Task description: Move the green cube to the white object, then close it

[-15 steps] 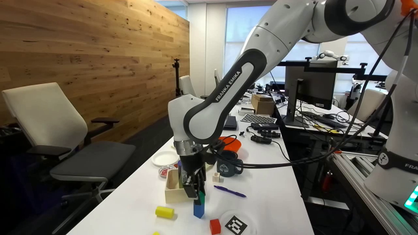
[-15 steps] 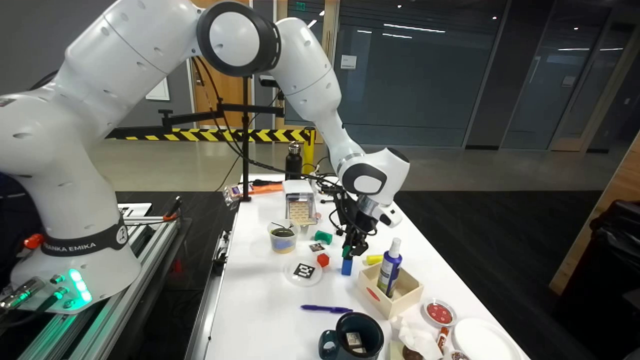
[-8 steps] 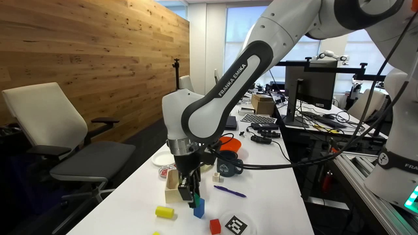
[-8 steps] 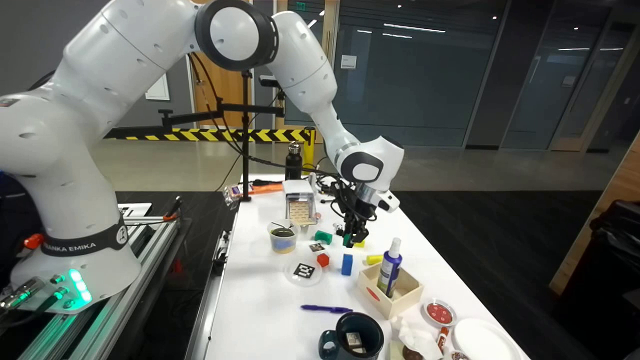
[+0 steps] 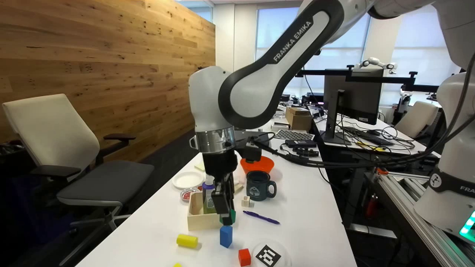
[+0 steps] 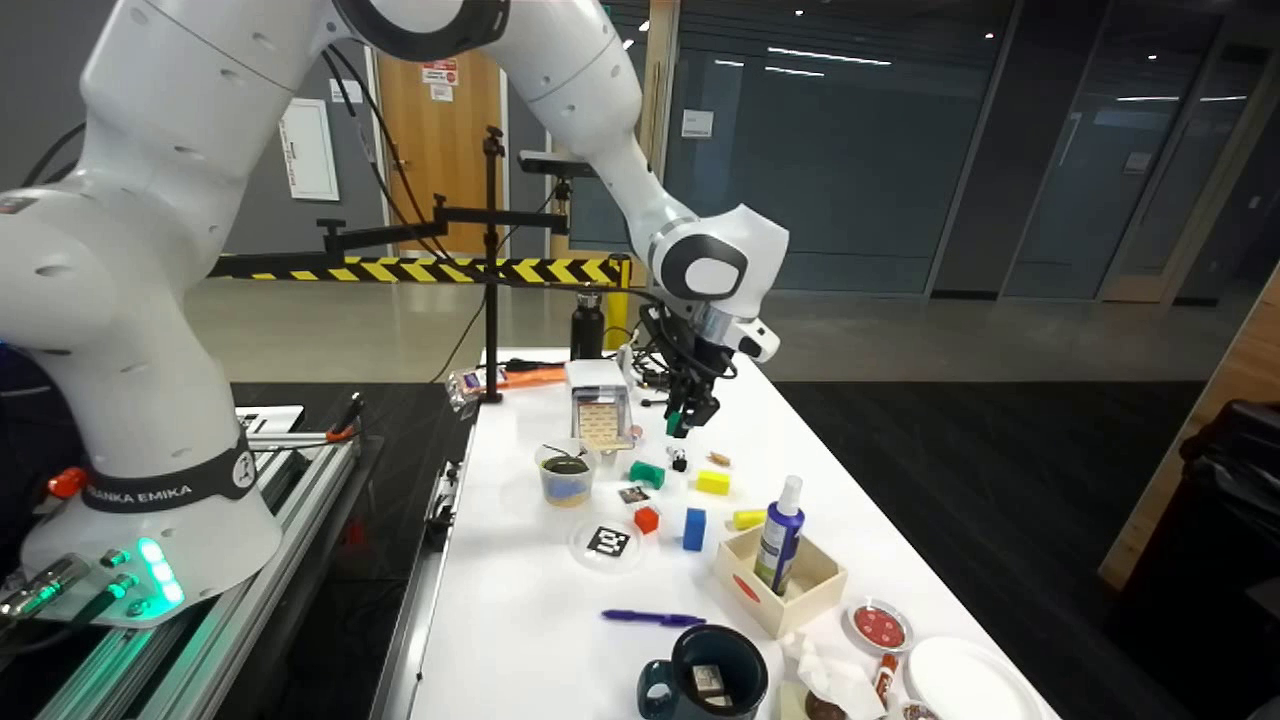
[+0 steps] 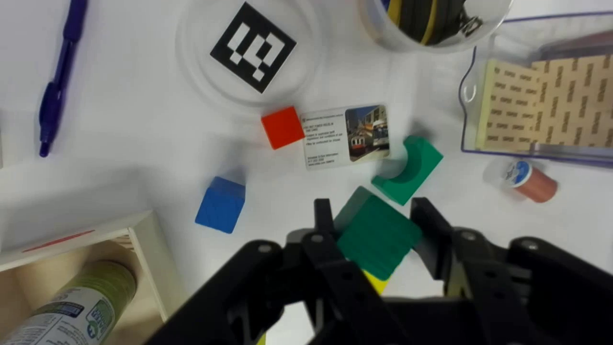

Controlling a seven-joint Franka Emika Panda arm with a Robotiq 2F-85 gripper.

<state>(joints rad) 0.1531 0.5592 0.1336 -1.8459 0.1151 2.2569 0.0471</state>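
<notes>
The green cube (image 7: 378, 235) sits cornerwise between my fingers. My gripper (image 7: 371, 215) is shut on it and holds it above the table. The held cube also shows in both exterior views (image 5: 229, 217) (image 6: 673, 423), below the fingertips. The thing that best fits the white object (image 6: 596, 373) is a box with a white top and clear front walls at the back of the table, holding tan paper. My gripper is beside it, to its right in that view. In the wrist view its clear tray part (image 7: 471, 110) shows at the right edge, cut off.
Below lie a blue block (image 7: 221, 205), a red cube (image 7: 282, 127), a notched green block (image 7: 409, 170) and a yellow block (image 6: 712, 482). A clear cup (image 6: 567, 472) stands beside the white-topped box. A wooden box (image 6: 755, 600) holds a spray bottle. A mug (image 5: 258, 185) stands farther off.
My gripper has carried the green cube up and away from above the blue block, toward the white-topped box. The yellow block behind it has come into view. The blue block has not moved.
</notes>
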